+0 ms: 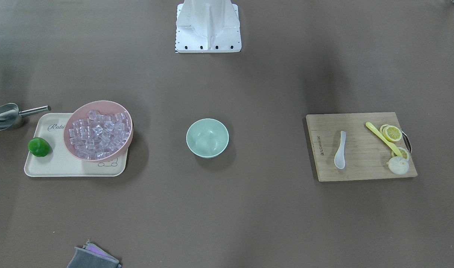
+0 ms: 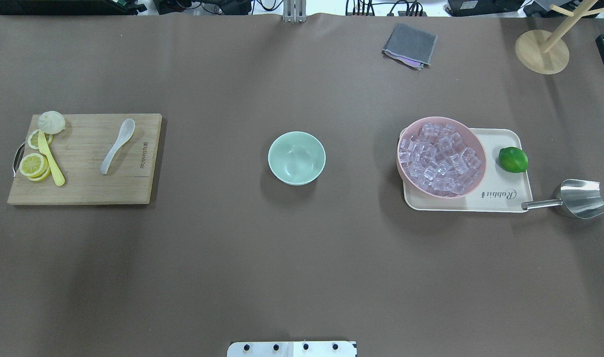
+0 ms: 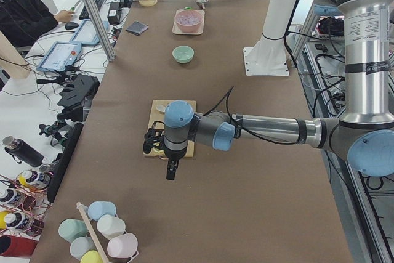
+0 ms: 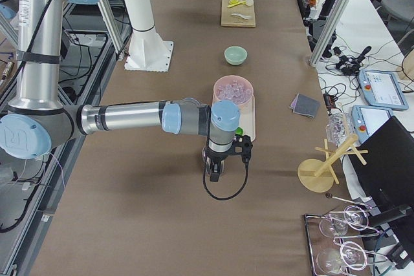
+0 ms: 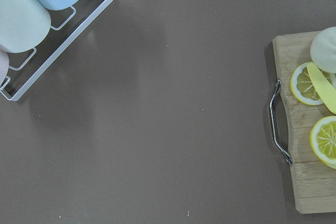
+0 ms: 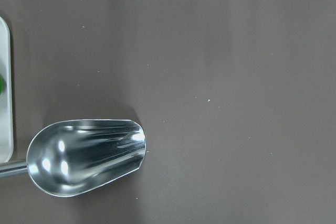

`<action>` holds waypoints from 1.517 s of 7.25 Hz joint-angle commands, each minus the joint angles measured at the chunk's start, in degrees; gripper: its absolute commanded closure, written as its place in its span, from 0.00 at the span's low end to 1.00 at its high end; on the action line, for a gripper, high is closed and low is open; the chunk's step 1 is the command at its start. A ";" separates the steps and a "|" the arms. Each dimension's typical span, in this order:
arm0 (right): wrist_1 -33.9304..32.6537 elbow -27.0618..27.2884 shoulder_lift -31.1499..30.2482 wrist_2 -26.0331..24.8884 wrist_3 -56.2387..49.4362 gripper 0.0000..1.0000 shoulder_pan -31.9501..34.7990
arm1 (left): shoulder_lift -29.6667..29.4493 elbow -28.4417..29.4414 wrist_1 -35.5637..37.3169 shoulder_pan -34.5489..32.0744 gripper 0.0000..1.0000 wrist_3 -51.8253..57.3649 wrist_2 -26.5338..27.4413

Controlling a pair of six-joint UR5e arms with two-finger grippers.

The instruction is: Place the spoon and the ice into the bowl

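Note:
The white plastic spoon (image 2: pixel 117 146) lies on a wooden cutting board (image 2: pixel 79 188) at the table's left; it also shows in the front view (image 1: pixel 340 150). The ice (image 2: pixel 440 157) is piled in a pink bowl (image 2: pixel 472 136) on a cream tray (image 2: pixel 510 136) at the right. The mint-green bowl (image 2: pixel 297 157) stands empty at the middle. My left gripper (image 3: pixel 170 172) hangs over bare table beyond the board's handle end. My right gripper (image 4: pixel 214 174) hangs beyond the tray, over a steel scoop (image 6: pixel 86 156). I cannot tell whether either gripper is open or shut.
A yellow knife (image 2: pixel 50 158), lemon slices (image 2: pixel 33 165) and a white bun (image 2: pixel 51 121) share the board. A lime (image 2: pixel 513 159) sits on the tray, with the steel scoop (image 2: pixel 579 198) beside it. A grey cloth (image 2: pixel 410 44) and a wooden stand (image 2: pixel 542 52) are at the far edge.

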 commanded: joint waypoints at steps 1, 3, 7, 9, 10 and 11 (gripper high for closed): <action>3.12 0.47 3.31 2.50 -0.07 0.00 -0.02 | -5.27 -1.00 -0.59 0.32 0.02 -0.46 0.10; 11.03 -0.42 5.70 2.77 2.03 0.00 -2.90 | -11.54 -0.56 -4.69 5.13 0.02 -2.73 -0.25; 13.25 -6.74 16.51 4.79 5.20 0.00 -8.54 | -20.58 2.43 -16.64 22.52 0.02 -25.56 4.47; 13.25 -6.39 16.78 6.01 7.05 0.00 -8.63 | -20.08 7.31 -27.52 33.76 0.02 -31.04 17.43; 13.25 -6.39 17.13 8.11 8.53 0.00 -8.63 | -19.99 10.14 -30.18 35.20 0.02 -31.31 18.38; 13.34 -5.96 17.13 8.40 9.25 0.00 -8.72 | -18.25 10.08 -30.38 35.30 0.03 -31.23 18.39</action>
